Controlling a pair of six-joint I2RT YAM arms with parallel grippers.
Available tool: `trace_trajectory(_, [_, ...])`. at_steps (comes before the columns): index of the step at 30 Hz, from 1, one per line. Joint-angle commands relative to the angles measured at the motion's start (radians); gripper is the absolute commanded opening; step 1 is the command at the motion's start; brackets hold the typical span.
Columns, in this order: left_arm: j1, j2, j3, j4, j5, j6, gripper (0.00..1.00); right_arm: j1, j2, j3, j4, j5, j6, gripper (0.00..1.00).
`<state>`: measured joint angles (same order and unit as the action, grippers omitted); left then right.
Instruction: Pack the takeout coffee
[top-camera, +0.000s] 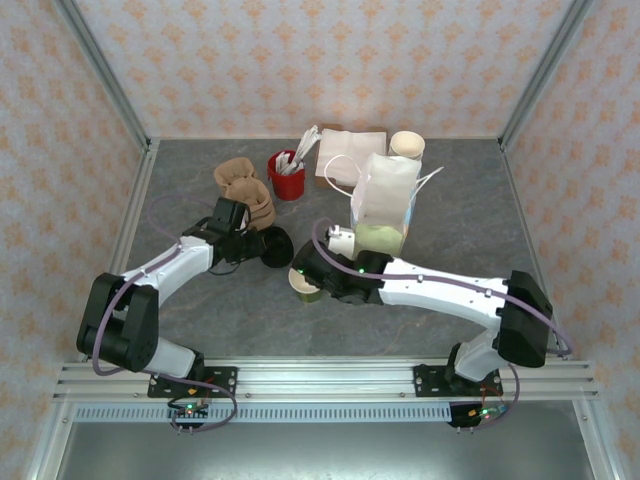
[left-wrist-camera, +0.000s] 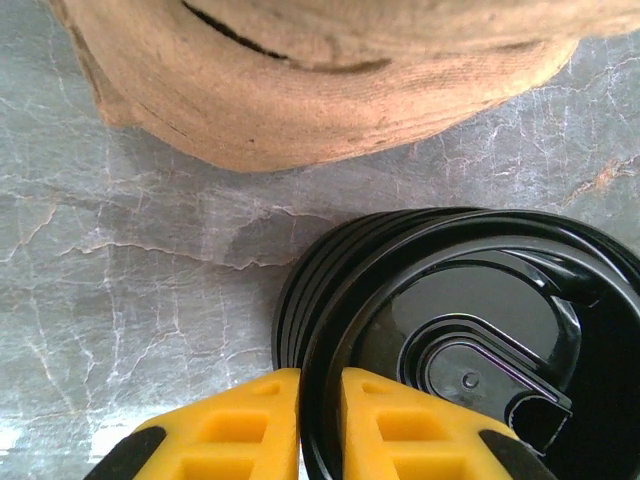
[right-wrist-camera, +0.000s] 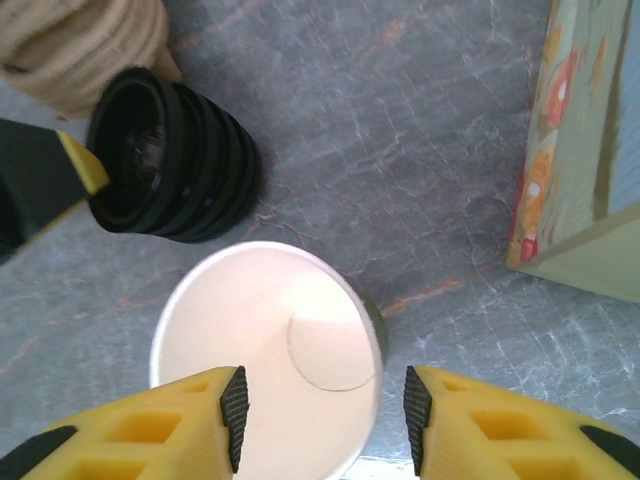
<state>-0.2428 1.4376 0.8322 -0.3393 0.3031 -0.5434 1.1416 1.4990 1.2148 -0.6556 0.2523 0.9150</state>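
Cup (right-wrist-camera: 262, 335) under open right jaws

The takeout coffee cup (top-camera: 304, 286) is a small paper cup, olive-green outside and cream inside. It stands upright on the grey bench (top-camera: 200, 310) with its mouth open and facing up. From the right wrist the cup (right-wrist-camera: 265, 345) shows a thin cream rim, a bare cream wall and a round bottom, with a sliver of green at its right edge. It sits under the spread fingers of the right pincer (right-wrist-camera: 325, 400). The stack of black lids (right-wrist-camera: 170, 155) lies near it, apart, and the paper bag (right-wrist-camera: 580, 150) stands on its other side.
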Motion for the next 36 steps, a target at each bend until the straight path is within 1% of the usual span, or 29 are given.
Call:
trace_trajectory(1, [-0.015, -0.062, 0.050, -0.083, -0.023, 0.042, 0.16, -0.010, -0.026, 0.070, -0.042, 0.047, -0.032, 0.48])
trace_trajectory(8, [-0.031, -0.175, 0.082, -0.218, -0.041, 0.060, 0.16, -0.029, 0.019, 0.186, -0.028, 0.004, -0.090, 0.48])
trace_trajectory(14, [-0.048, -0.290, 0.130, -0.366, -0.050, 0.077, 0.17, -0.033, 0.092, 0.329, -0.072, -0.023, -0.156, 0.48])
trace_trajectory(20, [-0.071, -0.372, 0.168, -0.459, -0.046, 0.082, 0.16, -0.034, 0.159, 0.439, -0.114, -0.055, -0.207, 0.50])
trace_trajectory(23, [-0.083, -0.401, 0.175, -0.475, -0.036, 0.089, 0.16, -0.033, 0.186, 0.473, -0.127, -0.061, -0.220, 0.54])
trace_trajectory(25, [-0.090, -0.415, 0.181, -0.485, -0.031, 0.093, 0.16, -0.034, 0.203, 0.496, -0.145, -0.061, -0.233, 0.55])
trace_trajectory(32, [-0.101, -0.442, 0.193, -0.502, -0.018, 0.092, 0.16, -0.035, 0.260, 0.563, -0.186, -0.080, -0.263, 0.54])
trace_trajectory(36, [-0.104, -0.448, 0.192, -0.502, -0.014, 0.094, 0.16, -0.034, 0.282, 0.573, -0.189, -0.098, -0.266, 0.53])
